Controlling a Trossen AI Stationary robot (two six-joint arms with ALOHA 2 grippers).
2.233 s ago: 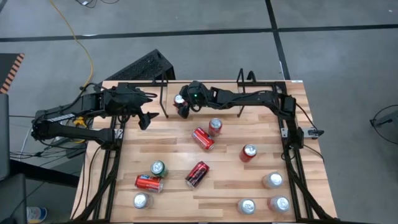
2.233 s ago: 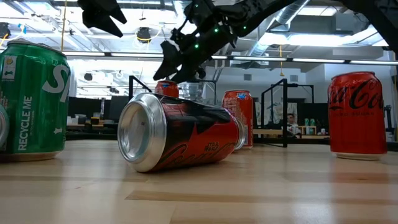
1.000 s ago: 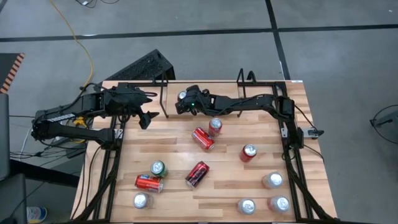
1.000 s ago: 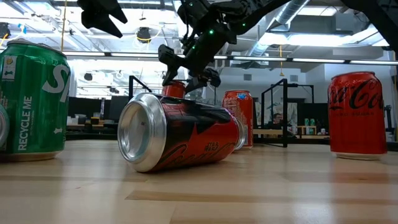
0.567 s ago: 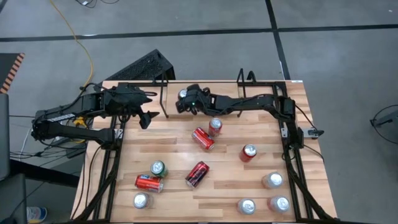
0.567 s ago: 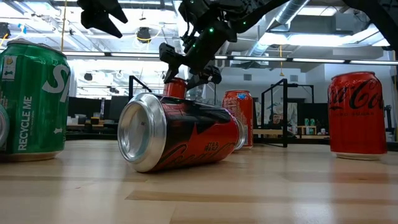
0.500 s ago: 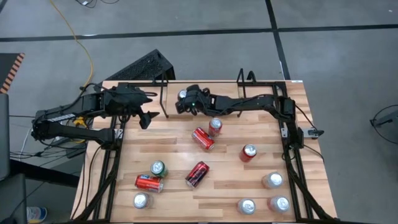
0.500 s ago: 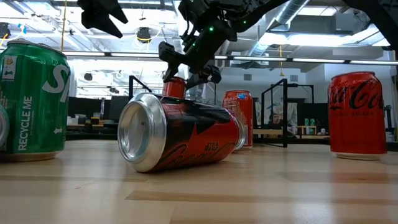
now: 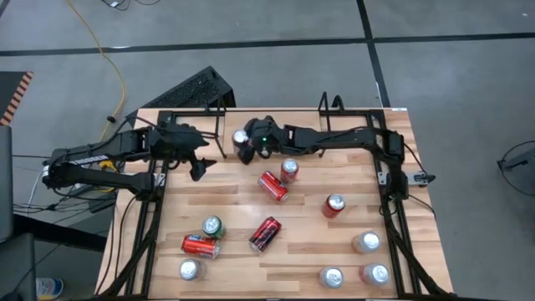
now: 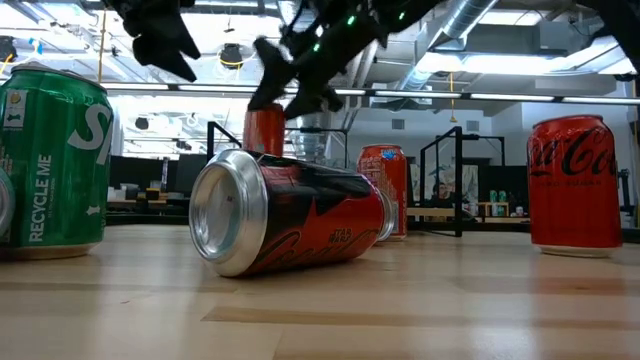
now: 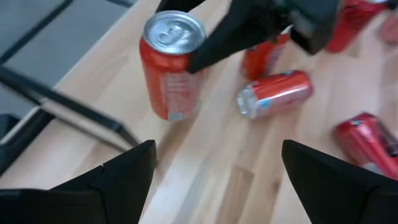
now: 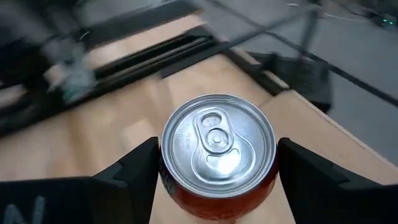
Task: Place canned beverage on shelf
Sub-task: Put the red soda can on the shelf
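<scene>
A red canned beverage [image 9: 242, 136] stands upright at the far middle of the table, silver top up, between the fingers of my right gripper [image 9: 249, 142], which is shut on it. It also shows in the right wrist view [image 12: 217, 140], the left wrist view [image 11: 171, 68] and the low view [image 10: 264, 125]. The shelf [image 9: 221, 125], a low rack of thin black rods, stands along the far edge; its left end loop is just left of the can. My left gripper [image 9: 198, 163] hovers open left of the can, its fingers [image 11: 106, 180] around nothing. My right gripper pinches the can's round wall [image 12: 166, 179] just below the top rim, one finger [image 12: 130, 177] on each side. The fingers come from the table's right, slanting slightly down. The can is upright; whether its bottom is clear of the table I cannot tell.
Several more cans are spread over the wooden table: a lying red one [image 9: 272, 186] and an upright one [image 9: 289, 170] near the held can, a green one [image 9: 212, 226] and others toward the near edge. Black rails [image 9: 393, 209] edge both sides.
My right gripper has risen and rolled, carrying the can a little toward the table's left edge; the can, tilted a second ago, now stands upright and higher. My left gripper has sunk a little, staying open.
</scene>
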